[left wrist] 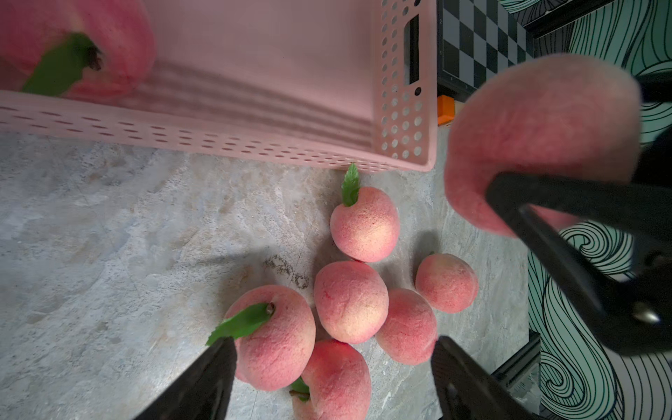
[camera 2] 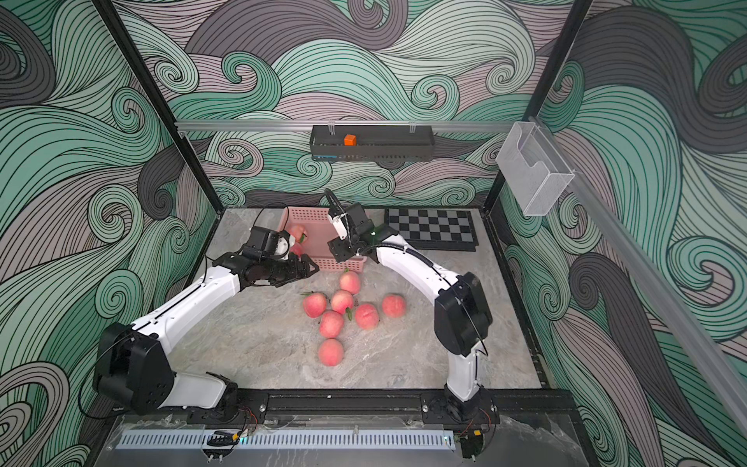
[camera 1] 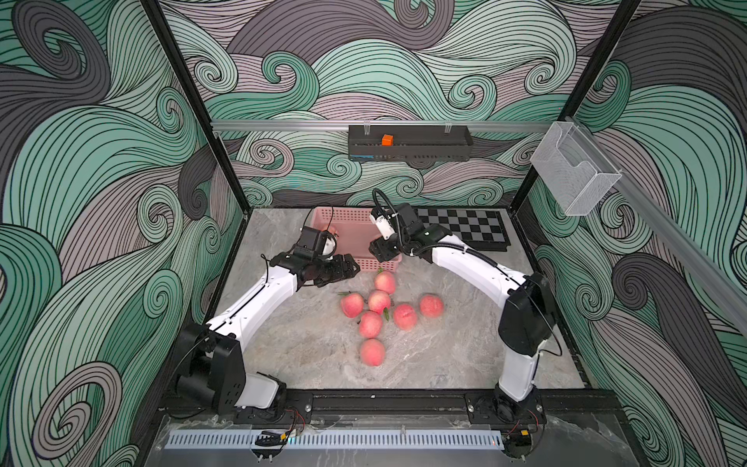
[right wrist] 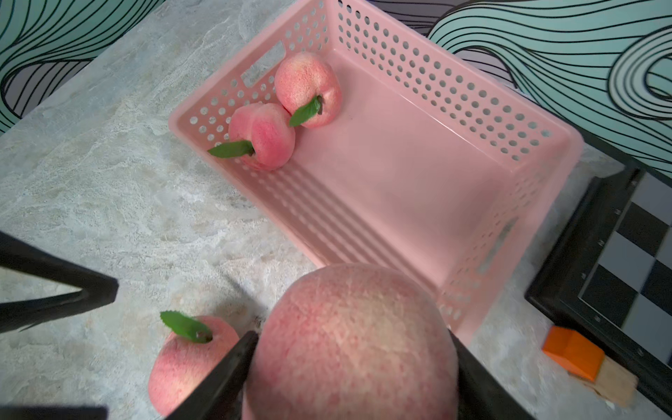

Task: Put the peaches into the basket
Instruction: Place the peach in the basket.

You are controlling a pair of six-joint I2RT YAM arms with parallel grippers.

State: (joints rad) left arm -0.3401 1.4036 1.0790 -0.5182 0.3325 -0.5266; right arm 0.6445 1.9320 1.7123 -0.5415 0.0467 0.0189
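Note:
Several pink-red peaches [camera 1: 379, 301] lie clustered on the marble table [camera 1: 307, 356], in front of the pink basket [camera 1: 380, 265]. Two leafy peaches [right wrist: 265, 134] rest against the basket's [right wrist: 418, 174] left end; one shows in a top view [camera 2: 298, 232]. My right gripper [right wrist: 352, 338] is shut on a peach [right wrist: 349, 349] and hovers above the basket's near wall [camera 1: 378, 252]. That held peach [left wrist: 542, 138] also shows in the left wrist view. My left gripper [left wrist: 332, 345] is open above the cluster, near the basket's front [camera 1: 351, 269], holding nothing.
A black-and-grey chessboard [camera 1: 465, 228] lies right of the basket, with an orange cube [right wrist: 572, 351] and a wooden piece [right wrist: 614, 382] at its edge. A black tray [camera 1: 408, 143] with an orange cube hangs on the back wall. A clear mesh holder [camera 1: 574, 170] hangs at right.

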